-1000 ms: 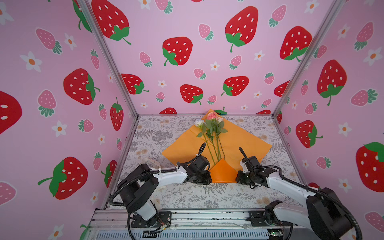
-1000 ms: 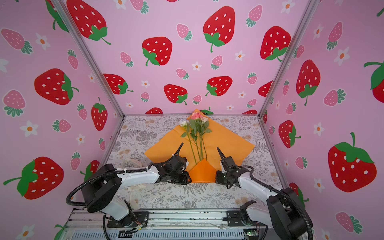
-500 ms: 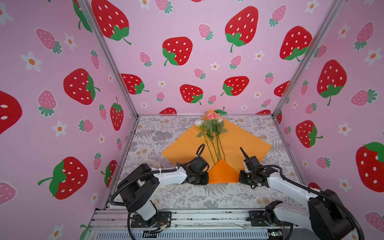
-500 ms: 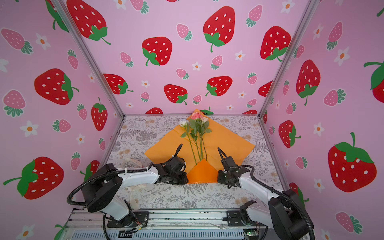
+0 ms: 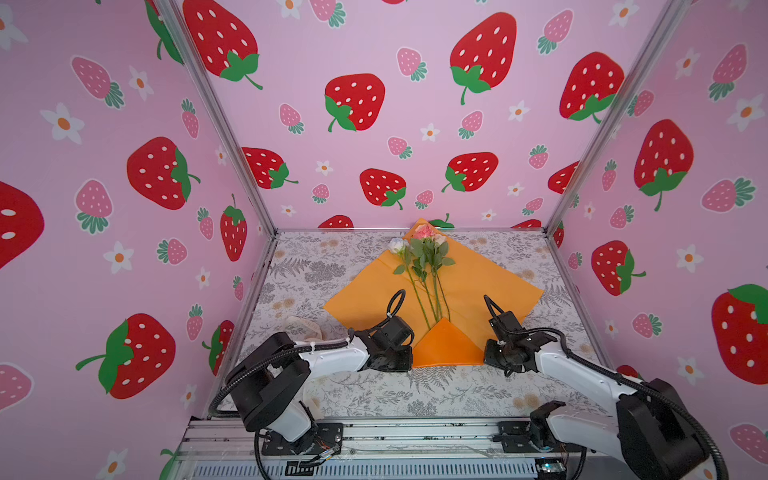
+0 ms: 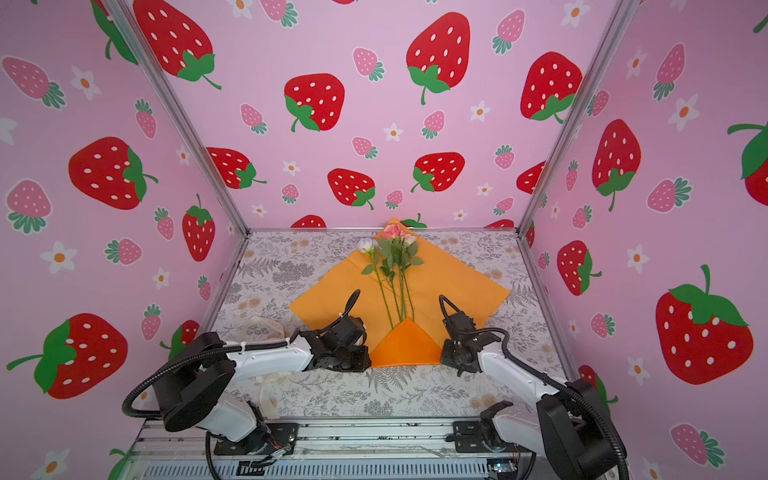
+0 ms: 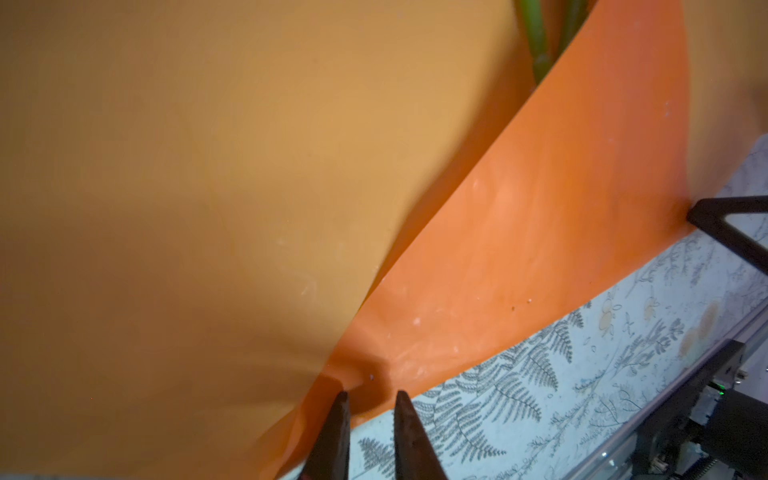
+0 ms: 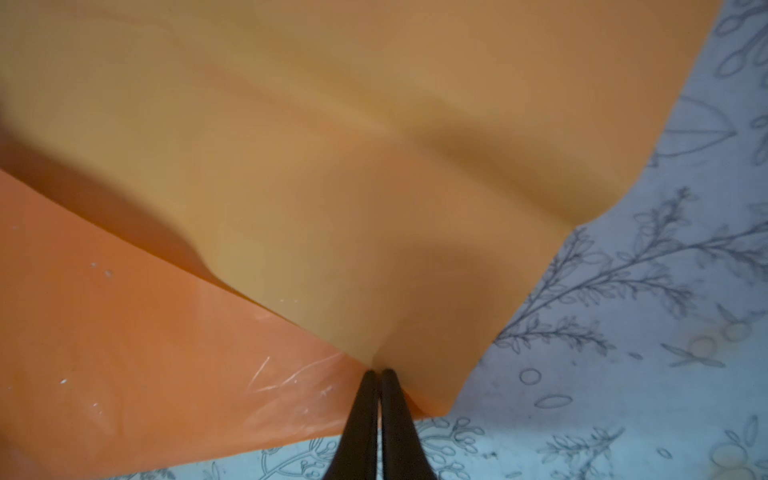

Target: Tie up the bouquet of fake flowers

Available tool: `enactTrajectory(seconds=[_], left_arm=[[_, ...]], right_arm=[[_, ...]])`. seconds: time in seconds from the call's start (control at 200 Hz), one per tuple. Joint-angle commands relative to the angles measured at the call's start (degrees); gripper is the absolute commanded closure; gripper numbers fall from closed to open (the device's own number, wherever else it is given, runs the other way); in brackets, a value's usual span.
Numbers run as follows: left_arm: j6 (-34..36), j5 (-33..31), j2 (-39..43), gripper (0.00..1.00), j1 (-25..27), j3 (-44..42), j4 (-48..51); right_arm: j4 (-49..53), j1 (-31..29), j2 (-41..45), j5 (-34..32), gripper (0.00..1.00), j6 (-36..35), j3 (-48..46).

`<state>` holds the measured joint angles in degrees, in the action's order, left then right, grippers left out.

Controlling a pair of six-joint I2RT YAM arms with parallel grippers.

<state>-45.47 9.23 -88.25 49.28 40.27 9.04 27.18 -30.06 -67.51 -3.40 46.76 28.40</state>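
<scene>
Wrapping is underway: the bouquet of fake flowers (image 5: 424, 266) is lying mid-sheet on the orange wrapping paper (image 5: 478, 286), the right pincer (image 8: 379, 374) is pinching one end of its fold, and the left pincer (image 7: 370, 399) is sitting narrowly parted at the other end, grip unclear, so the next move is probably calling for a side folded over the stems.

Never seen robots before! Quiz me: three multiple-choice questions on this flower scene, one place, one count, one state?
1. Where do the flowers lie? A on the paper; B in a vase; C on bare tablecloth.
2. How many flower heads? A one; B three; C six.
3. The right gripper is: A wide open; B shut on the paper; C holding a stem.
Answers: 1 A, heads and stems rest on the orange sheet. 2 B, white, pink and peach. 3 B, its fingers pinch the paper's edge.
</scene>
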Motion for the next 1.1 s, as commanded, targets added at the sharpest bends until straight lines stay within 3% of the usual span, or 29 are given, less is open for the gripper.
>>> enactTrajectory(seconds=[0.0, 0.18, 0.305, 0.37, 0.665, 0.83, 1.096], left_arm=[[-1.0, -3.5, -0.6, 0.78, -0.4, -2.5, 6.2], [-1.0, -2.5, -1.4, 0.81, -0.4, -2.0, 5.3], [-0.7, -2.4, -1.7, 0.82, -0.4, -1.2, 5.8], [-0.6, -2.5, -1.4, 0.82, -0.4, -1.4, 5.8], [-0.7, -2.9, -1.3, 0.82, -0.4, -1.4, 6.2], [-0.8, -3.1, -1.2, 0.82, -0.4, -1.5, 5.9], [-0.8, -2.7, -1.4, 0.82, -0.4, -1.4, 5.4]], right_arm=[[3.2, 0.5, 0.8, -2.0, 0.91, 0.4, -0.6], [-5.1, 0.1, 6.7, 10.0, 0.92, -3.5, 3.0], [-15.9, -3.0, 7.4, 21.1, 0.90, -0.1, 2.8], [-19.6, -6.6, 4.7, 23.7, 0.90, 1.3, 3.3], [-25.0, -21.8, -11.8, 18.7, 0.92, 4.5, 9.1], [-21.4, -23.0, -15.3, 13.7, 0.94, 5.1, 11.1], [-20.4, -23.0, -20.2, 13.7, 0.94, 3.3, 12.3]])
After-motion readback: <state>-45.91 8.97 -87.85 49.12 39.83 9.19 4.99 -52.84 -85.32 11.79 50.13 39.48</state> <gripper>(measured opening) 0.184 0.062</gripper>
